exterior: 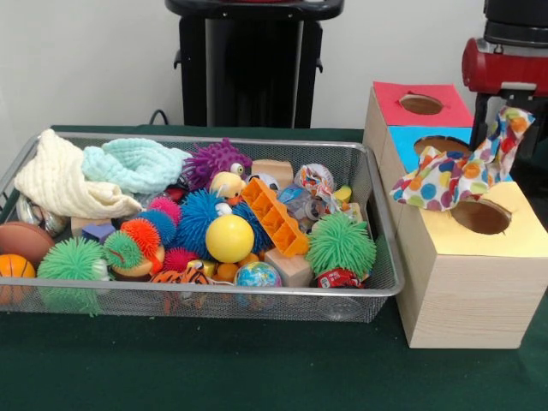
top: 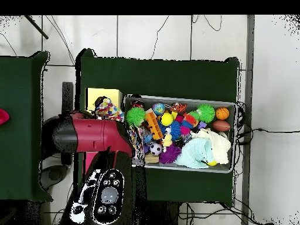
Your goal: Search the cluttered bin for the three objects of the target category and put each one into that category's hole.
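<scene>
Arm [exterior: 505,64] reaches in from upper right of the front view, above the row of boxes. Gripper hidden, so its opening cannot be told. Polka-dot cloth [exterior: 462,167] lies under it, draped over the pale wooden box [exterior: 475,282], just beside the yellow-surround hole [exterior: 480,217]. Wire mesh bin [exterior: 377,282] alongside, full of toys

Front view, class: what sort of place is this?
Probably a robotics lab or test bench: a wire mesh bin crammed with toys, three sorting boxes, the nearest a pale wooden box, and a red robot arm above a green-covered table.
</scene>
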`<state>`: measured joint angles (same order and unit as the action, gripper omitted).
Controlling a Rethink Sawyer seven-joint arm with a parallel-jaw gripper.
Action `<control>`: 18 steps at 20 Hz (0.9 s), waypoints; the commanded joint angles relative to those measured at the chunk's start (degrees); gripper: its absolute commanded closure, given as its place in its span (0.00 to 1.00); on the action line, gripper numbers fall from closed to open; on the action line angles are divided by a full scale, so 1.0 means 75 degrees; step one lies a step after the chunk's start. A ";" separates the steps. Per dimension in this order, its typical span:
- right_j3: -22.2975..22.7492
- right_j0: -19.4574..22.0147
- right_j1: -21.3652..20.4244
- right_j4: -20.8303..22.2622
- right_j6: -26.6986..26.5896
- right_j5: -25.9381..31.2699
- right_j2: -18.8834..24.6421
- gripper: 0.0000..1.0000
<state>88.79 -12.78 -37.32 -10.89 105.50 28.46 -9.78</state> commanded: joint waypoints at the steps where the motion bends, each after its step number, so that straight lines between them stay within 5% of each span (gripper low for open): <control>1: -0.0072 0.0086 0.0288 0.0175 0.1142 0.1126 -0.0003 0.00; 7: -0.0247 -0.0057 0.0051 0.0157 0.1278 0.1826 -0.0151 0.00; 18: -0.0111 0.0017 -0.0148 0.0086 0.1191 0.1917 -0.0101 0.00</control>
<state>87.37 -13.49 -37.82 -10.75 105.50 36.70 -11.80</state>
